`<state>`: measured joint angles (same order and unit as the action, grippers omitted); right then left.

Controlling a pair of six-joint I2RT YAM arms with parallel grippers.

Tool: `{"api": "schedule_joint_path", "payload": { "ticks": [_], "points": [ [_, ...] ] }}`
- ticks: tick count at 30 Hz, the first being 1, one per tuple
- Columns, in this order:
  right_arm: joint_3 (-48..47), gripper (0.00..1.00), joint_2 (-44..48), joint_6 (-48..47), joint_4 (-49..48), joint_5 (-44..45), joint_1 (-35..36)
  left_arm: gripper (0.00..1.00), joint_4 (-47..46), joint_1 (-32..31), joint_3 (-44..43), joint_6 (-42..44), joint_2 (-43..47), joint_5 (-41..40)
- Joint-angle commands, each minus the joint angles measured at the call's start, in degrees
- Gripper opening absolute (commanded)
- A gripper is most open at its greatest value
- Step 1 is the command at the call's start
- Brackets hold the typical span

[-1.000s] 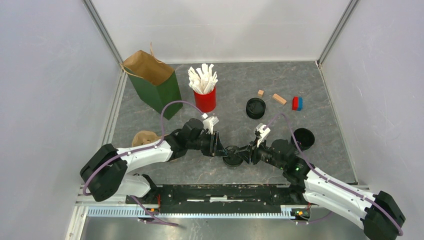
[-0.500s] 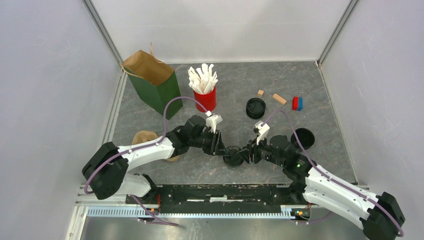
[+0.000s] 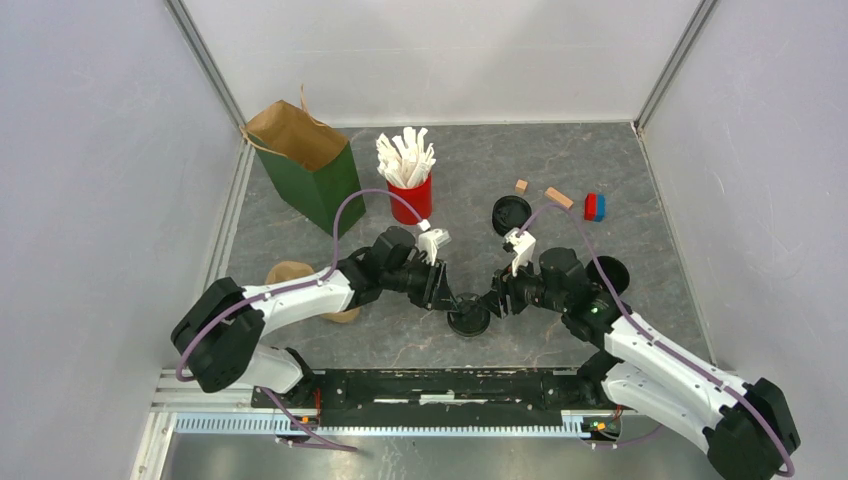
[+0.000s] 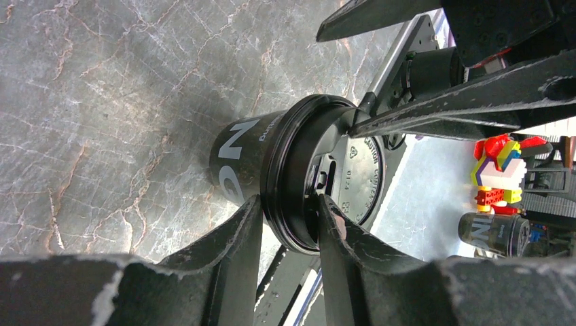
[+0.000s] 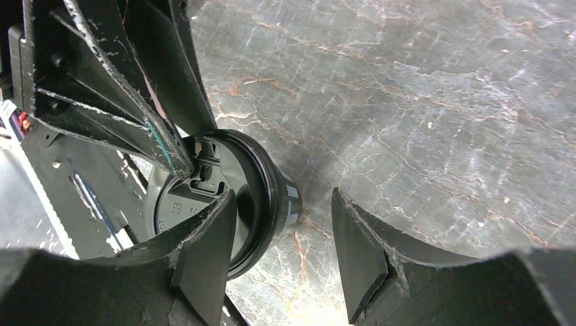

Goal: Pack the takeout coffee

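The takeout coffee (image 3: pixel 468 318), a short black cup with white lettering (image 4: pixel 238 153) and a flat black lid (image 4: pixel 353 176) on it, stands on the table between my two arms. My left gripper (image 3: pixel 447 295) is closed on the near edge of the lid, one finger under the rim and one on top (image 4: pixel 285 227). My right gripper (image 3: pixel 490 302) is open; in the right wrist view (image 5: pixel 282 251) one finger lies over the lid (image 5: pixel 183 204) and the other stands apart from the cup wall. Its fingers (image 4: pixel 469 102) also reach over the lid in the left wrist view.
A green paper bag (image 3: pixel 310 165) stands open at the back left, beside a red cup of white sticks (image 3: pixel 408 185). A loose black lid (image 3: pixel 510 213), another black round piece (image 3: pixel 610 272), small wooden blocks (image 3: pixel 558 197), a red-blue block (image 3: pixel 594 206) and a brown paper object (image 3: pixel 290 275) lie around.
My right arm has barely moved, only turning its wrist slightly, its fingers still at the lid. My left arm has shifted slightly right. The cup has stayed in place.
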<state>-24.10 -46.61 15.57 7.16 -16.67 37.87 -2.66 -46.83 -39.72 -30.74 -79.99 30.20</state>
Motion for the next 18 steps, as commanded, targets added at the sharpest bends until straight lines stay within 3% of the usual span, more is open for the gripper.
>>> {"api": "schedule_joint_path", "payload": {
  "ticks": [1,18],
  "points": [
    [-2.2,0.58,-2.5,-2.0,-3.9,-8.1,-0.8,0.41,4.6,-0.4,-0.8,4.6,-2.6,-0.6],
    [3.2,0.38,-5.5,1.2,-12.0,-10.9,-5.4,0.41,7.3,-1.2,-2.6,5.9,-4.3,-2.5]
  ]
}}
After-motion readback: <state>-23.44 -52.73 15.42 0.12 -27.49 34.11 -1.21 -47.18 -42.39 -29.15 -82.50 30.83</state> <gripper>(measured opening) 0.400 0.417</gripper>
